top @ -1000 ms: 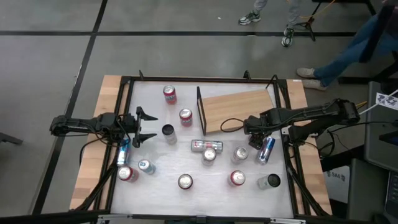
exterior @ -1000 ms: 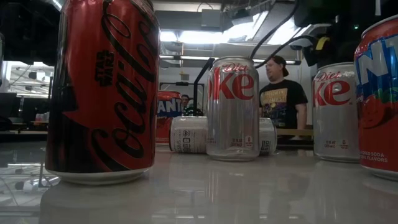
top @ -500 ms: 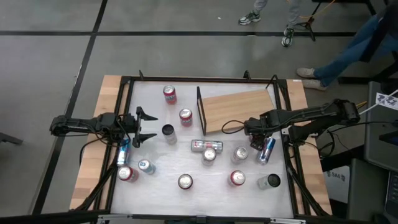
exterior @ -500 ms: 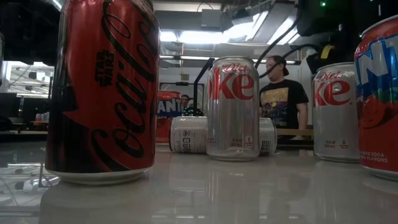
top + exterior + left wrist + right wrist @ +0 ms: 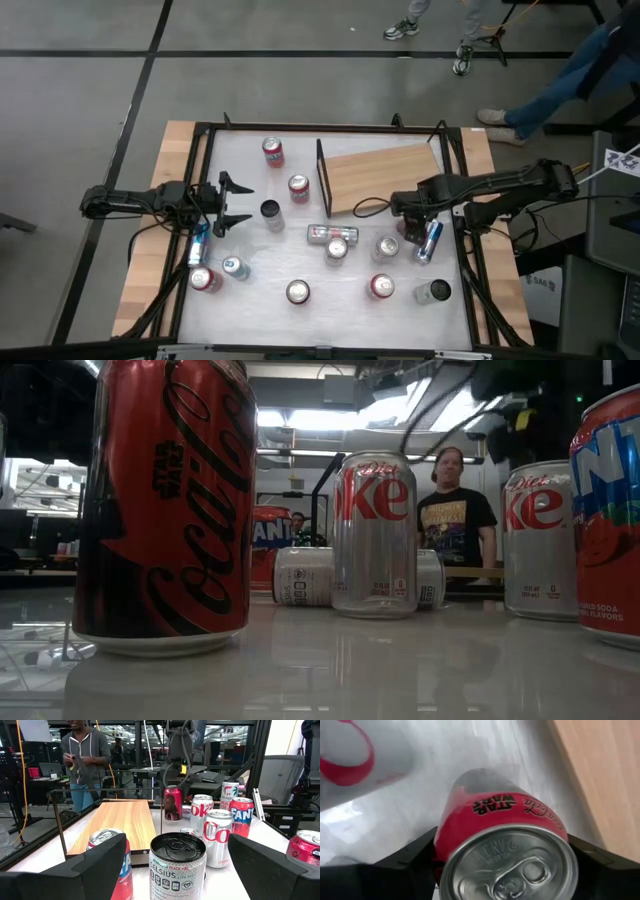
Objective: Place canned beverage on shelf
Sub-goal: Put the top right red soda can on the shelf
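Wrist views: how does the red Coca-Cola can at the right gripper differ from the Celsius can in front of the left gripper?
The red Coca-Cola can is red with black script; the Celsius can is pale with small print. The Coca-Cola can sits clamped between the right gripper's fingers; the Celsius can stands free ahead of the open left gripper. Both stand upright, unopened, off the shelf.

From overhead we look straight down on the whole surface [image 5: 250, 190]. The low camera sits at surface height among cans, facing the room. 2 wrist cameras look past their own fingers; the left shares the shelf [image 5: 117, 822] with the overhead view.
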Controlling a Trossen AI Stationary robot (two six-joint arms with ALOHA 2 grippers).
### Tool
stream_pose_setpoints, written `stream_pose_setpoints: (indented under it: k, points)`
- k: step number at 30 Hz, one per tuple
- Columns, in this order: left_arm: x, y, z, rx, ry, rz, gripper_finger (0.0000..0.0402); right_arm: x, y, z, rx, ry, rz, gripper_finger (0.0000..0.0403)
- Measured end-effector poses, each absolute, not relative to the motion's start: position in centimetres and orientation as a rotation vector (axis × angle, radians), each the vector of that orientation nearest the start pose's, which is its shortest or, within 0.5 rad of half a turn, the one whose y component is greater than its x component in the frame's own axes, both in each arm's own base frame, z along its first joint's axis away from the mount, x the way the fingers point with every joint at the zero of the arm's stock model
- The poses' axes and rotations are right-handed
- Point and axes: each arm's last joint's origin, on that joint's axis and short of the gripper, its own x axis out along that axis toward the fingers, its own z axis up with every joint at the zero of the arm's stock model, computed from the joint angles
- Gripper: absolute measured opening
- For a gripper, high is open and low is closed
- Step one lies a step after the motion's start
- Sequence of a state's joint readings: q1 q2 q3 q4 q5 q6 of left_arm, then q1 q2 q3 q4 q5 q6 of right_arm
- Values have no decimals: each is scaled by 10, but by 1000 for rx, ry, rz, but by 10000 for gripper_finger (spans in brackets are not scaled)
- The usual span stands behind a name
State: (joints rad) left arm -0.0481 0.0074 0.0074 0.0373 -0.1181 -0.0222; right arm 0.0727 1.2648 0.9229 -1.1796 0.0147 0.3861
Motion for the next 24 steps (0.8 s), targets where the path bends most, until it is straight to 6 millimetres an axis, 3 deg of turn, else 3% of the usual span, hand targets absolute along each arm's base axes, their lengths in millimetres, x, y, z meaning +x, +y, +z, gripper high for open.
stream_pose_setpoints:
  k: [12, 24]
  points:
    - [97, -1, 169, -25, -38, 69, 345, 190, 7, 264, 127, 1573, -198, 296]
    - [97, -1, 169, -25, -38, 70, 345, 164, -31, 284, 84, 1501, -246, 293]
